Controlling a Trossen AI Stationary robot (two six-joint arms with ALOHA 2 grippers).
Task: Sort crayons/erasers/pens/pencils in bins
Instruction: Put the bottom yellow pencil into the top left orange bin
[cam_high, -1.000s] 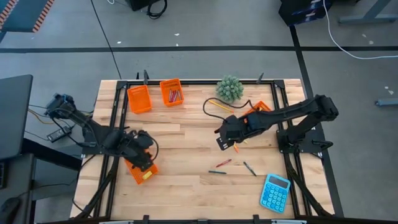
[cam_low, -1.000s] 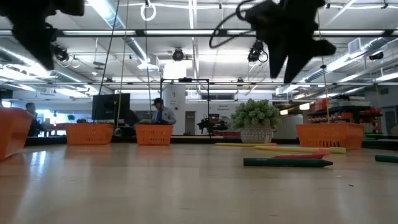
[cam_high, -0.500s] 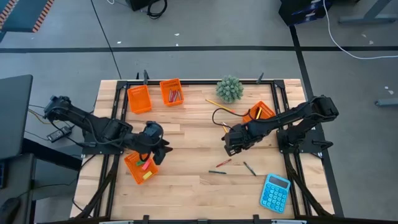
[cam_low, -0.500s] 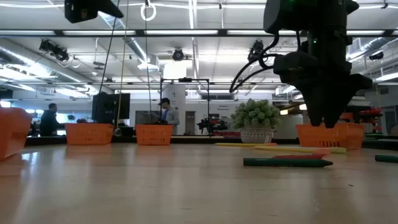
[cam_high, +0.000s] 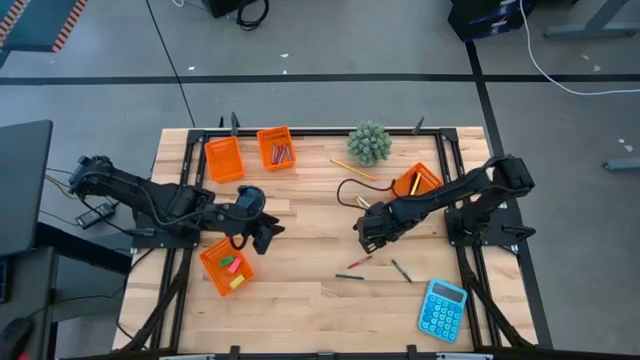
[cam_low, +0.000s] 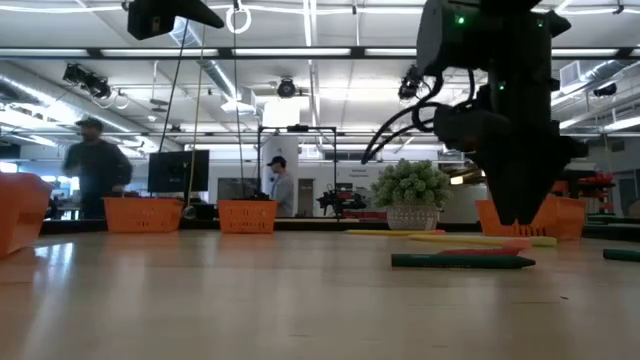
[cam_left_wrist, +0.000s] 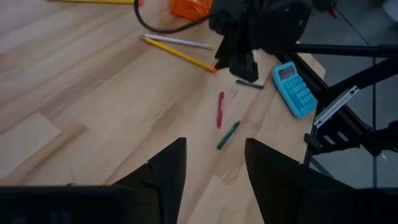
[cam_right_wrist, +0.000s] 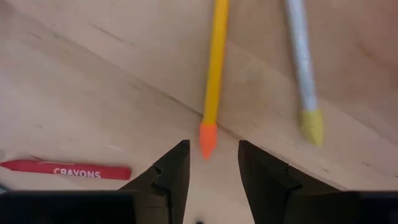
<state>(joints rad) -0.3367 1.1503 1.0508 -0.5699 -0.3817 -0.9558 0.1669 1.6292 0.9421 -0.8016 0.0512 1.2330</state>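
This is a robotics lab or workshop inside a large industrial hall. The wooden desk (cam_high: 300, 240) stands on a bare grey concrete floor (cam_high: 330, 40) with dark seams, and a black metal frame (cam_high: 320, 131) bolted around it carries two dark robot arms. Loose cables (cam_high: 570, 75) trail over the floor, and a monitor (cam_high: 22, 185) sits to one side. At desk level the hall opens out behind: long ceiling strip lights (cam_low: 300, 52), exposed ducting and pipes (cam_low: 215, 75), screens (cam_low: 178, 170), and two people (cam_low: 96, 170) standing among distant workstations.
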